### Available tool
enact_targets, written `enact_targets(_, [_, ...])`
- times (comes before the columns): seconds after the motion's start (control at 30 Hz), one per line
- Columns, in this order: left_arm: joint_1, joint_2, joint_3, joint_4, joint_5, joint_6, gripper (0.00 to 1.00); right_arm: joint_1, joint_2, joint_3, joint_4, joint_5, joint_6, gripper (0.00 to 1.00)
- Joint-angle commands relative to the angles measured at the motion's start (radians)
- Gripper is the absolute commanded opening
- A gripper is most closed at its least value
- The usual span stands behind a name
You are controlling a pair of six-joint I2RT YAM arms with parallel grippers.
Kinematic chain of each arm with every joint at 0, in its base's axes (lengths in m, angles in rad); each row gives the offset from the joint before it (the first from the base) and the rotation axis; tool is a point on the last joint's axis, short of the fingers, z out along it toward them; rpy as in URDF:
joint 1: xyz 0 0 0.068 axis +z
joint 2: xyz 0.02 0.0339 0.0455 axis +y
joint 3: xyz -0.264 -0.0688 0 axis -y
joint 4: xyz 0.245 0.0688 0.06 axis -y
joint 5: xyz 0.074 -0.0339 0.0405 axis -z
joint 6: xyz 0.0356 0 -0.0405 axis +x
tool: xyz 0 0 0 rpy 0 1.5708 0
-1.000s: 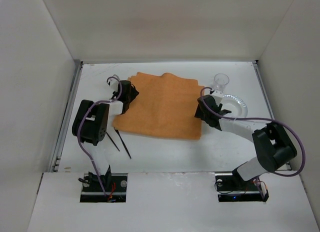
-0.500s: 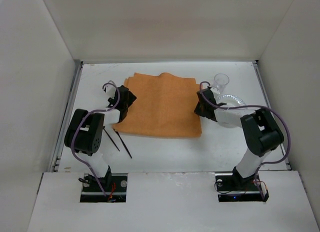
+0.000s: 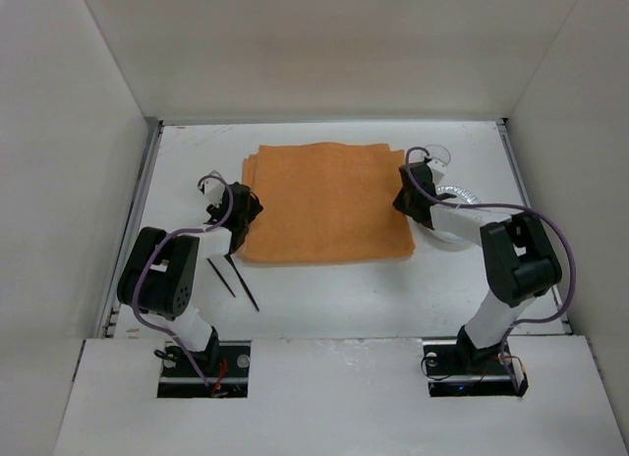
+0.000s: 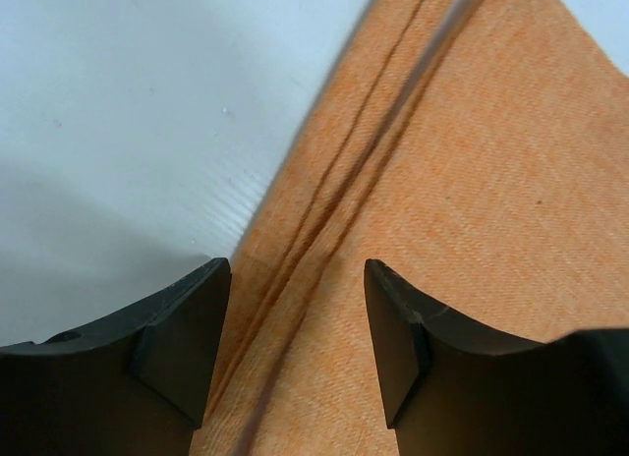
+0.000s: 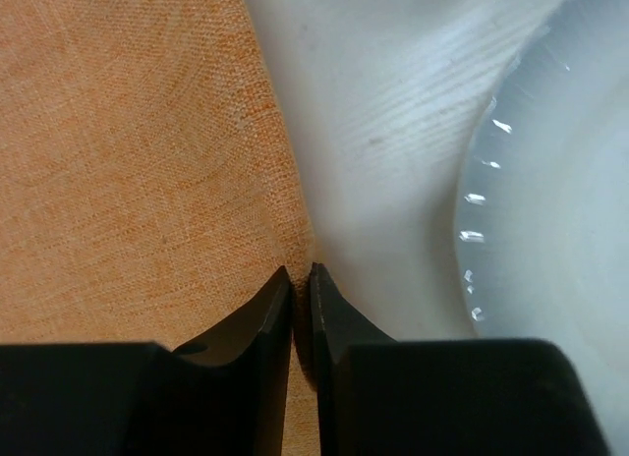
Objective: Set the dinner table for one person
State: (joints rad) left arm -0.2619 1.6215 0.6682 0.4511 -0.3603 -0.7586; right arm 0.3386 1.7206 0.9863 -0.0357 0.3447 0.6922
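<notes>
The orange cloth mat [image 3: 324, 205] lies flat in the middle of the white dinner table [image 3: 324, 299]. My left gripper [image 3: 243, 208] is at the mat's left edge. In the left wrist view it [image 4: 295, 269] stands open, its jaws astride the folded layers of the mat [image 4: 442, 181] with nothing pinched. My right gripper [image 3: 408, 200] is at the mat's right edge. In the right wrist view it [image 5: 300, 271] is pinched almost together on that edge of the mat [image 5: 138, 161].
A clear plate [image 3: 464, 195] lies just right of the right gripper, close to the mat, and shows in the right wrist view [image 5: 550, 181]. A clear cup [image 3: 439, 156] stands behind it. Two thin black utensils [image 3: 236, 279] lie near the left arm. Metal rails edge the table.
The mat went from humped and skewed to flat and square, its right edge shifting right. The right gripper closed on that edge. The left arm drew back toward its base.
</notes>
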Motion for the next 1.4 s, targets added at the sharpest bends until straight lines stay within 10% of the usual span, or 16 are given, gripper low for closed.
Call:
enact_targets(0.0, [-0.013,-0.045,-0.028,-0.009,-0.034,0.025,0.54,-0.014,-0.079,-0.05,0.036,0.051,-0.01,0.2])
enact_targets(0.2, [-0.035,-0.006,-0.028,-0.009,-0.028,0.028,0.53,-0.014,-0.167,-0.074,0.036,0.065,-0.031,0.7])
enact_targets(0.43, [-0.105,-0.207,-0.047,-0.011,-0.115,0.077,0.5,-0.02,-0.334,-0.031,0.026,0.114,-0.1,0.69])
enact_targets(0.63, [-0.197,-0.423,-0.131,0.069,-0.129,0.154,0.23,-0.212,-0.355,-0.022,0.069,0.025,-0.059,0.2])
enact_targets(0.83, [-0.282,-0.427,-0.186,0.176,-0.074,0.185,0.19,-0.321,-0.146,0.185,-0.004,0.014,-0.105,0.58])
enact_targets(1.37, [-0.3,-0.399,-0.28,0.345,-0.06,0.206,0.4,-0.319,0.186,0.443,-0.153,0.028,-0.194,0.49])
